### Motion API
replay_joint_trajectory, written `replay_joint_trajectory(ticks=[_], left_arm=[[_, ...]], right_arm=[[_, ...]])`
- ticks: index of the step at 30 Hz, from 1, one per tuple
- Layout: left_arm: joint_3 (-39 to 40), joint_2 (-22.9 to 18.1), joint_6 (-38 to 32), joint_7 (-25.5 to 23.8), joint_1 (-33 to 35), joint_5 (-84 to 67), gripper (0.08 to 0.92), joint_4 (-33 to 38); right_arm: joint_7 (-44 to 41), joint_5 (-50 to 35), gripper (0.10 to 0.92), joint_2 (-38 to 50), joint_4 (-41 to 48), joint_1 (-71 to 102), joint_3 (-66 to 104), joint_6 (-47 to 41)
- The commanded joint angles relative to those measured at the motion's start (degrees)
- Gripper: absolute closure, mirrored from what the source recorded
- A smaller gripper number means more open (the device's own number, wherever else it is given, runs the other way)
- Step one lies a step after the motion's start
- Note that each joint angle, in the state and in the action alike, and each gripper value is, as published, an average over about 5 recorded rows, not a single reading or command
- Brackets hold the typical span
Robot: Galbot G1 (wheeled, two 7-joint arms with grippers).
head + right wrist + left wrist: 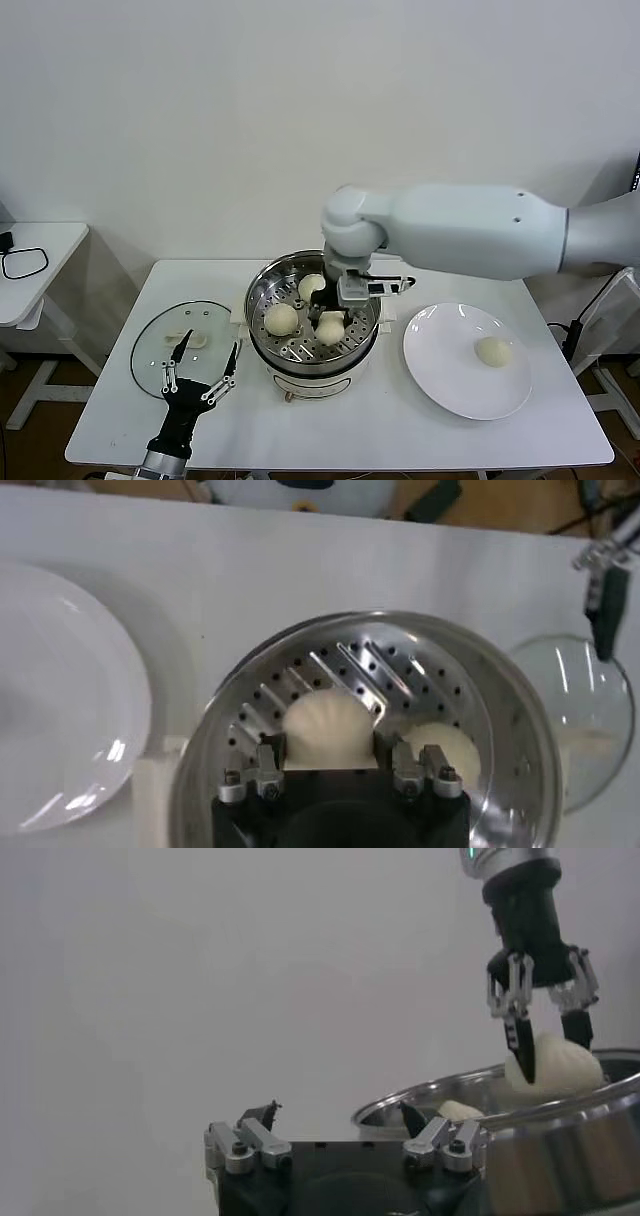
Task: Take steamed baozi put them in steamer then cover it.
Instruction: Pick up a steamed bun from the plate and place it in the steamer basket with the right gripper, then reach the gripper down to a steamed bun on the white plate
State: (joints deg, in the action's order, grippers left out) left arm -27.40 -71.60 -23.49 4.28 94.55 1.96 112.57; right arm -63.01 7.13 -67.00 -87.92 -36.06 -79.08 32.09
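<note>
Glass cover point(182, 350) lies flat on the counter point(400, 430) at 9 o'clock of the steamer point(313, 322), handle up. Left tool point(203, 368) hovers at the counter's front-left, just at the cover's near edge, fingers spread wide, gripping nothing. Steamer sits mid-counter; two baozi rest on its perforated tray, one at 9 o'clock point(281, 319), one at 12 o'clock point(312, 287). Right tool point(333, 312) reaches down into the steamer, clenched on a third baozi point(330, 328) at about 5 o'clock above the tray. White plate point(440, 375) at 3 o'clock of the steamer carries the last baozi point(492, 351).
</note>
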Motion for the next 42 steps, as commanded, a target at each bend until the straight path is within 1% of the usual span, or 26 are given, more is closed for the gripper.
replay_joint_trajectory(ticks=[1,9,12,17,20,23,28,31,34,38,42], left_arm=[[0.03,-0.02,-0.21,0.03,0.04,-0.03,0.177,-0.18],[-0.09,0.07,-0.55,0.15,0.02,-0.09,0.177,-0.5],[-0.1,0.09,-0.6,0.18,-0.01,-0.09,0.177,-0.58],[0.05,0.07,-0.57,0.15,-0.18,-0.08,0.177,-0.78],[0.12,0.08,-0.51,0.13,-0.21,-0.07,0.177,-0.77],[0.04,0.14,-0.5,0.1,-0.17,-0.07,0.177,-0.64],[0.11,0.23,-0.53,0.01,-0.2,-0.03,0.177,-0.71],[0.35,0.16,-0.54,-0.04,-0.35,0.03,0.177,-0.77],[0.52,0.11,-0.5,-0.07,-0.42,0.1,0.177,-0.7],[0.56,0.22,-0.44,-0.09,-0.46,0.11,0.177,-0.69],[0.79,0.32,-0.41,-0.08,-0.62,0.12,0.177,-0.8]], right_arm=[[0.28,5.06,0.414,-2.09,0.93,4.65,0.72,2.6],[0.61,6.39,0.4,-2.06,0.97,5.59,1.12,2.24],[0.84,6.87,0.355,-2.21,0.89,5.26,1.45,2.08],[1.03,7.31,0.233,-1.55,0.84,4.62,3.33,1.52],[0.6,6.43,0.207,-0.16,1.17,3.68,5.55,1.25],[-1.22,2.7,0.203,2.44,2.2,2.09,9.01,-0.42],[-7.23,-7.6,0.203,7.65,6.65,-1.85,15.07,-8.35],[-11.46,-14.06,0.203,10.94,11.14,-4.16,16.15,-15.87],[-13.42,-19.11,0.203,14.6,15.9,-5.0,15.45,-23.53],[-14.52,-21.81,0.203,20.52,20.62,-3.72,13.38,-30.78],[-15.15,-21.49,0.203,25.88,23.77,-1.93,9.24,-33.61]])
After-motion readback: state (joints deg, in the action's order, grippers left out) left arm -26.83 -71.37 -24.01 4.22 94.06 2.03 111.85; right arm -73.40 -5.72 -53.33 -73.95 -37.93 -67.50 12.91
